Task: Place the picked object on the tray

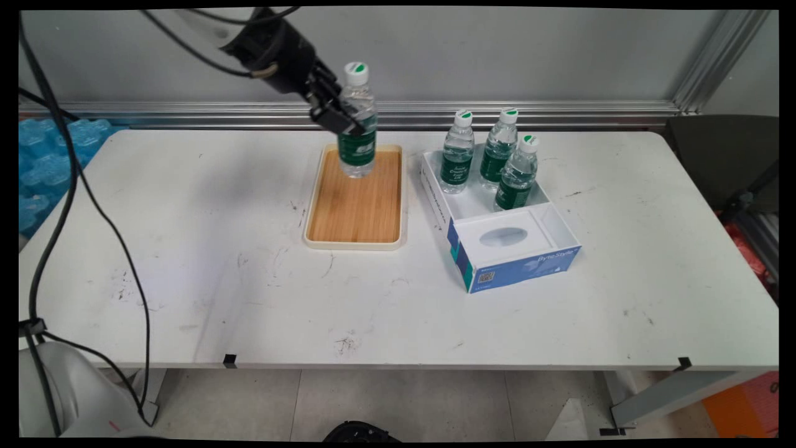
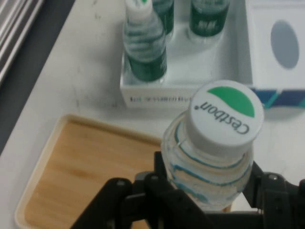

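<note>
White tabletop (image 1: 186,249), scuffed, runs back to a grey wall with an aluminium rail. Over its far middle the black gripper (image 1: 339,115) pinches a water bottle (image 1: 357,124) at the shoulder, jaws closed on either side of the clear plastic just above the green label. The bottle hangs upright over the far end of a bamboo tray (image 1: 354,205); whether its base touches the wood or floats just clear I cannot tell from the main view. In the hand view the white-and-green cap (image 2: 225,114) sits right of centre, with the tray (image 2: 90,167) below it.

Just right of the tray sits an open white and blue box (image 1: 497,230) holding three more bottles (image 1: 458,152) (image 1: 499,149) (image 1: 518,174) in its far compartment; the near compartment has a lid with an oval opening.

Risk, as I judge it: the grip is high on soft, ribbed plastic, so the bottle could slip or swing, and if let go while off vertical or above the wood it may topple across the tray's low rim.
</note>
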